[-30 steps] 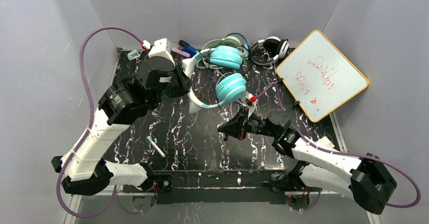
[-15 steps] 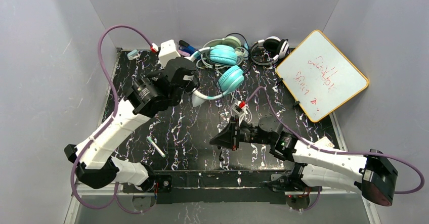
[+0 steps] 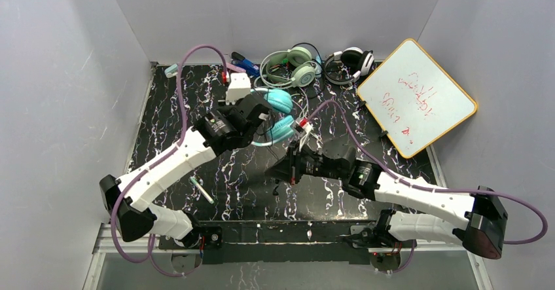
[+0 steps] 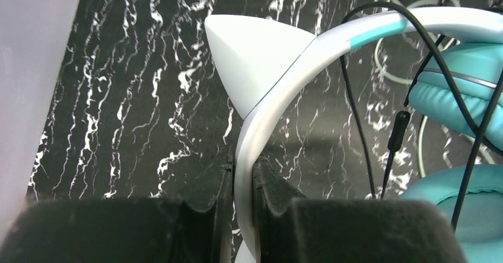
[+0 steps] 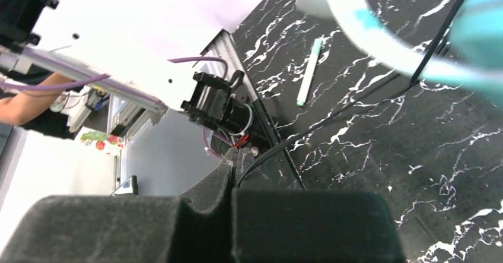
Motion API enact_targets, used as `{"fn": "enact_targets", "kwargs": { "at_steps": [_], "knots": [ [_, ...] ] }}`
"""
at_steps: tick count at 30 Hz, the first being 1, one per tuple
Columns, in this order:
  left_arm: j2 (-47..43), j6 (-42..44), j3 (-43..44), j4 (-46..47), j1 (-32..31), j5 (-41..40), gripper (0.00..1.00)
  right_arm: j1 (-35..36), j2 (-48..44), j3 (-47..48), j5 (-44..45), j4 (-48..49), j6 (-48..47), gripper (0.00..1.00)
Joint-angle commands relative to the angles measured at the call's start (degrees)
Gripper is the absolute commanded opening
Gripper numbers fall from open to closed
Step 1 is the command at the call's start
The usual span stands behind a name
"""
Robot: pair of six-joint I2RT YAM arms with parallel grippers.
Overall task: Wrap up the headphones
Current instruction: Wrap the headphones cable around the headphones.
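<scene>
From above, the left arm (image 3: 177, 162) covers much of the teal headphones (image 3: 280, 100). In the right wrist view their band (image 5: 350, 19) is blurred and cropped, and the black cable (image 5: 279, 150) vanishes into the closed right gripper (image 5: 232, 174).

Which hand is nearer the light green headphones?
Left. The left gripper, clamping the teal headphones, is just in front of the light green headphones; the right gripper, pinching a cable, sits farther, mid-table.

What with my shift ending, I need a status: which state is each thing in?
teal headphones: white band pinched in the shut left hand, cable partly wrapped.
black cable: drawn out, clamped in the shut right hand.
mint-green headphones: lying at the back, cable loose.
black-and-white headphones: lying at the back, no hand on them.
whiteboard: scribbled on in red.
</scene>
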Motion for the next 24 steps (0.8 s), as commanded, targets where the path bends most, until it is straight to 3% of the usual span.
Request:
{"fn": "enact_targets", "kwargs": {
  "at_steps": [1, 5, 10, 15, 17, 24],
  "knots": [
    [-3.7, 2.0, -6.3, 10.0, 0.3, 1.3, 0.00, 0.3, 2.2, 5.3, 5.1, -1.3, 1.8, 0.04],
    [-5.5, 5.3, -11.8, 14.1, 0.3, 9.8, 0.00, 0.3, 5.0, 9.1, 8.6, -4.1, 1.1, 0.07],
    [-7.5, 9.0, -16.4, 14.3, 0.3, 14.4, 0.00, 0.0, 7.3, 13.5, 16.0, -10.4, 1.6, 0.13],
    [-9.1, 7.4, -19.9, 14.5, 0.3, 20.2, 0.00, -0.8, 8.4, 12.4, 20.6, -8.5, 6.6, 0.26],
    [-8.9, 6.1, -20.9, 14.5, 0.3, 22.2, 0.00, -1.2, 8.8, 12.0, 22.0, -7.2, 7.8, 0.36],
    [-7.7, 2.6, -24.5, 15.9, 0.3, 27.6, 0.00, -2.4, 11.4, 13.1, 27.4, -8.0, 14.5, 0.42]
  ]
}}
